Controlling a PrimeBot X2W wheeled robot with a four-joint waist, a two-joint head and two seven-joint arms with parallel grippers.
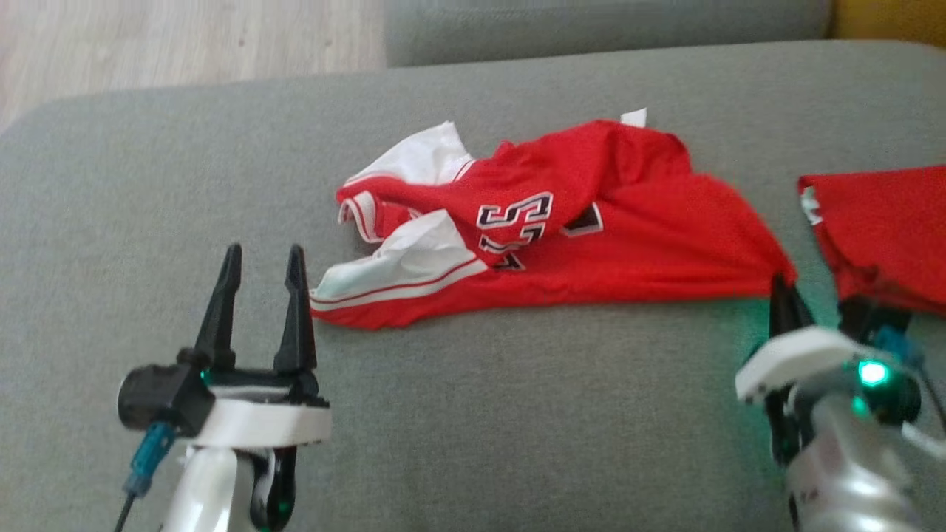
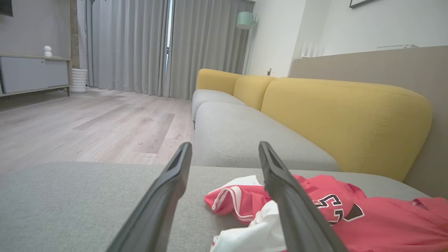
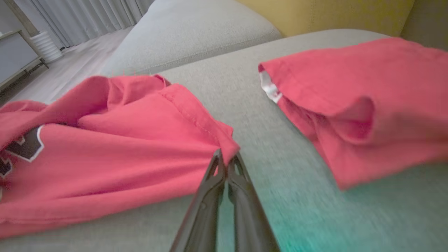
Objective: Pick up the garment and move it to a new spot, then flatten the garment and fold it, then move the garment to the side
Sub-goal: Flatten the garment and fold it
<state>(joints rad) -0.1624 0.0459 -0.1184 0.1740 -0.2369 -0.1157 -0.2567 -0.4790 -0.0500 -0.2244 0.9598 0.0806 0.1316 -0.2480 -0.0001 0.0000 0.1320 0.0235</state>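
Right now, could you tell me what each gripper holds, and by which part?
The right gripper pinches a corner of the red jersey; the left gripper is open and empty.

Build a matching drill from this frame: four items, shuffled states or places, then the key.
Column 1
1. left gripper
2. right gripper
3. numbered jersey
4. second red garment

Column 2
a. shut on a red fabric corner
b. crumpled, mid grey cushion
c. open, holding nothing
d. lying apart at the far right

Pairs: 1-c, 2-a, 3-b, 4-d
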